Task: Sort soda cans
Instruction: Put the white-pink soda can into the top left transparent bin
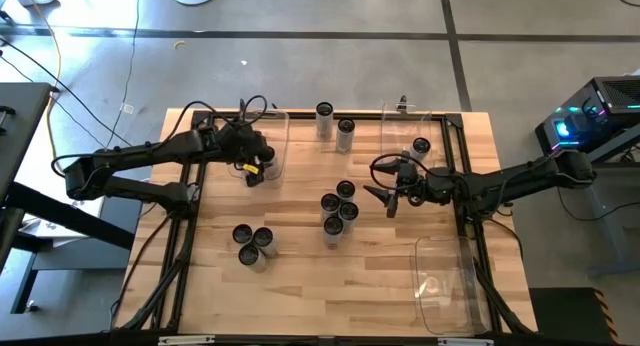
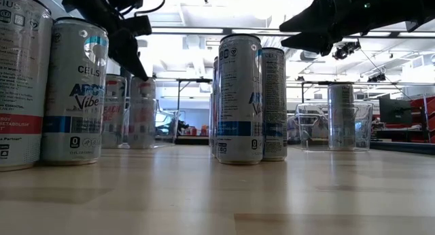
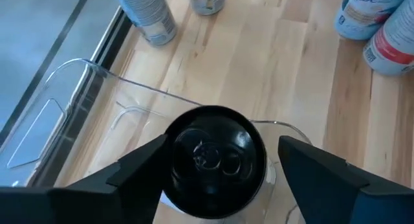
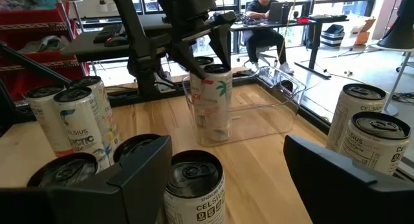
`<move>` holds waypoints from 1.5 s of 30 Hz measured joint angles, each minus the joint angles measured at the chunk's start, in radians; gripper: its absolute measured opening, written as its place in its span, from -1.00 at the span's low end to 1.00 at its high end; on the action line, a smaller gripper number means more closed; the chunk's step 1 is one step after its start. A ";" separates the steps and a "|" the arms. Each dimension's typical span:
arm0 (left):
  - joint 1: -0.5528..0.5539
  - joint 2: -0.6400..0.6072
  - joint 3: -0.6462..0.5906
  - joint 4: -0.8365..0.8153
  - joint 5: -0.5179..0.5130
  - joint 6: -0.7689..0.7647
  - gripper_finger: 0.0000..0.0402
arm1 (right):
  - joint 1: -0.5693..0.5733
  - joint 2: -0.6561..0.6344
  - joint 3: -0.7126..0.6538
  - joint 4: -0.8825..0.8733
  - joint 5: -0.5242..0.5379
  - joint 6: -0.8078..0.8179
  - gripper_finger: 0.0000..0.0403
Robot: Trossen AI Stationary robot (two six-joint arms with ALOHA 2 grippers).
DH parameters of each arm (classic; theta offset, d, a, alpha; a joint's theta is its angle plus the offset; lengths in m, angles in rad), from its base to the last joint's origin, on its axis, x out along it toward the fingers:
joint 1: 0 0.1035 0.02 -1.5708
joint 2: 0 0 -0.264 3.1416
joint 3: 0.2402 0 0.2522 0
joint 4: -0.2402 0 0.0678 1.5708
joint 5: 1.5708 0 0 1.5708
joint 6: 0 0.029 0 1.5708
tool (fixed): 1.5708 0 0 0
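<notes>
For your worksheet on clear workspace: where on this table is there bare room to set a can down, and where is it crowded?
Free: the table's near strip, between the three-can cluster and the empty bin. Crowded: the middle cluster beside the right gripper.

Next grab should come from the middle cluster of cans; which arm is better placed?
Probably the right: the right gripper hangs open just beside the middle cluster, while the left gripper is over the far-left bin, fingers astride a can.
</notes>
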 joint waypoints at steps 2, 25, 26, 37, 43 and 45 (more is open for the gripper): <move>0.000 0.000 0.000 0.000 0.001 0.000 0.44 | 0.000 0.000 0.000 0.000 0.000 0.000 0.45; 0.004 -0.028 0.000 0.060 -0.016 0.108 0.48 | 0.000 0.000 0.000 -0.005 0.000 0.000 0.45; 0.009 -0.018 0.000 0.059 -0.015 0.106 0.48 | 0.000 0.000 0.000 -0.005 0.000 0.000 0.45; 0.042 0.072 0.000 0.069 0.011 0.058 0.48 | 0.000 0.000 0.000 -0.010 0.000 0.000 0.45; 0.042 0.092 0.001 0.068 0.060 0.061 0.44 | 0.000 0.000 0.000 -0.020 0.000 0.007 0.45; 0.041 0.090 0.001 0.066 0.064 0.061 0.40 | 0.000 0.000 0.000 -0.020 0.000 0.007 0.45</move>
